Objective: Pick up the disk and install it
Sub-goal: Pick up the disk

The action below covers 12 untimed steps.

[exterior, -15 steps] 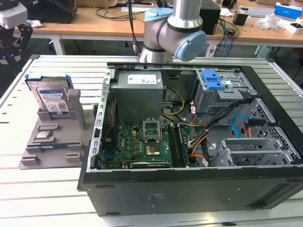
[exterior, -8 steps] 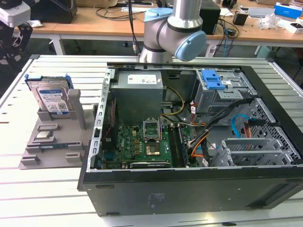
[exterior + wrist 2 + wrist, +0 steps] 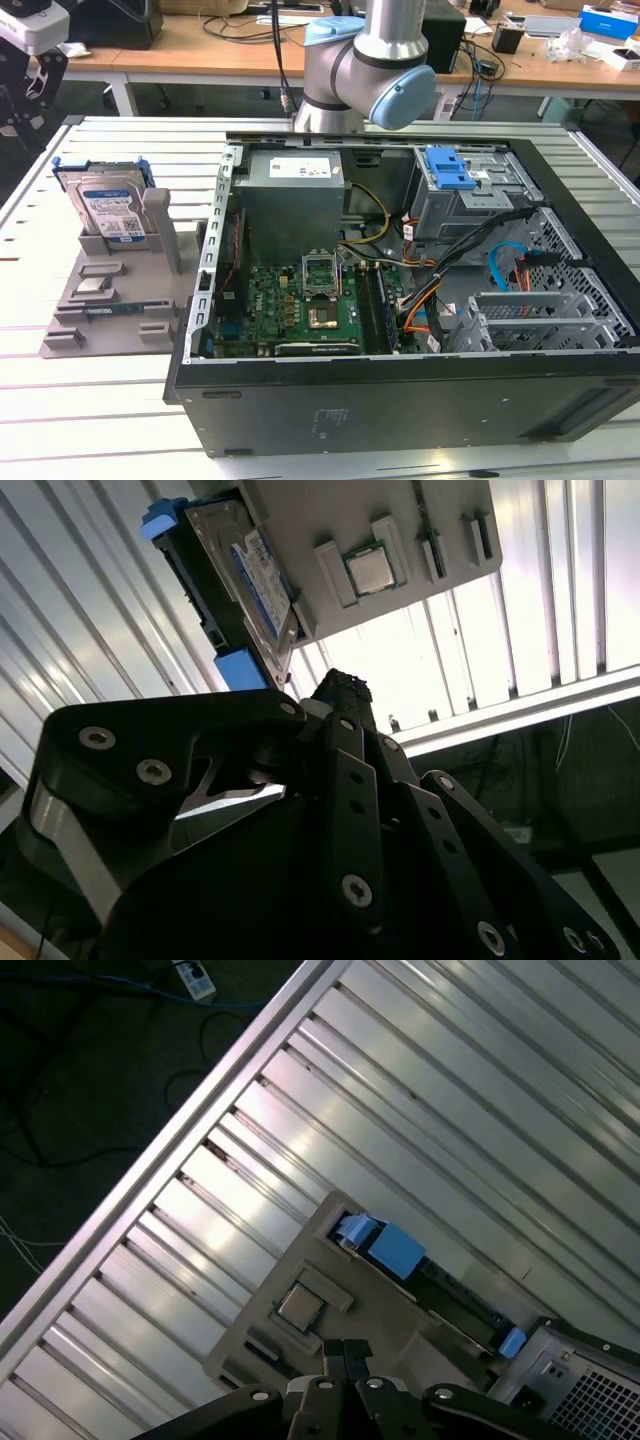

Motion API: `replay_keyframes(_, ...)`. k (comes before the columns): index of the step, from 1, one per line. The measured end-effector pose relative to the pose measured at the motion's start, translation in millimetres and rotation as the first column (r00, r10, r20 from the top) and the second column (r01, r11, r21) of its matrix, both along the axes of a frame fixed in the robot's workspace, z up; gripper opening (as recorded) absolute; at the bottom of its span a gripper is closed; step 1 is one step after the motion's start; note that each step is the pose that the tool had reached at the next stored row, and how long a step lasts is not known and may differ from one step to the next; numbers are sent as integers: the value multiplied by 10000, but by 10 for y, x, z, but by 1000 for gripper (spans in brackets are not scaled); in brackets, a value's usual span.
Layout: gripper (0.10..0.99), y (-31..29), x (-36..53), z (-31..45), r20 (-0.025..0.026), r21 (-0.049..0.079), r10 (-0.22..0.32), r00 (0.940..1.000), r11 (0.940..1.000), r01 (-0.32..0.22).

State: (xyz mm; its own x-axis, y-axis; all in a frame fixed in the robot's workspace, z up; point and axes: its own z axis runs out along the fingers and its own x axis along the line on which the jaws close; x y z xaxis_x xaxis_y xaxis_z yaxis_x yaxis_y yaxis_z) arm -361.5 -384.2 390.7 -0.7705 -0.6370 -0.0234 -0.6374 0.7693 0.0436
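The disk is a silver drive with a white-and-blue label in a blue carrier. It stands on edge in a grey holder at the exterior view's left, on the slatted table. My gripper hangs high above and to the left of it, touching nothing. In the second wrist view the black fingers meet at one tip, so the gripper is shut and holds nothing, with the disk beyond it. In the first wrist view the gripper hovers over the holder, and the disk's blue carrier end shows edge-on.
An open black computer case fills the table's middle and right. Inside it are a grey power-supply box, a motherboard and a drive cage with a blue latch. A small chip lies on the holder. The arm's base stands behind the case.
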Motion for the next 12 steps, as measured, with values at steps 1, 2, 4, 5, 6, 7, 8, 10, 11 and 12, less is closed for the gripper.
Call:
replay_keyframes(1,106,0,0,0,0,0,66,10000,10000,-66)
replay_keyframes(2,106,0,0,0,-1,0,156,9999,9999,-156)
replay_keyframes(4,106,0,0,0,0,0,268,9996,9996,-268)
replay_keyframes(5,106,0,0,0,0,0,376,9993,9993,-376)
replay_keyframes(6,106,0,0,0,0,-1,436,9990,9990,-436)
replay_keyframes(7,106,0,0,0,0,0,492,9988,9988,-492)
replay_keyframes(8,106,0,0,0,-1,0,596,9982,9982,-596)
replay_keyframes(10,106,0,0,0,0,0,754,9972,9972,-754)
replay_keyframes(11,106,0,0,0,0,0,846,9964,9964,-846)
replay_keyframes(12,106,0,0,0,0,0,969,9953,9953,-969)
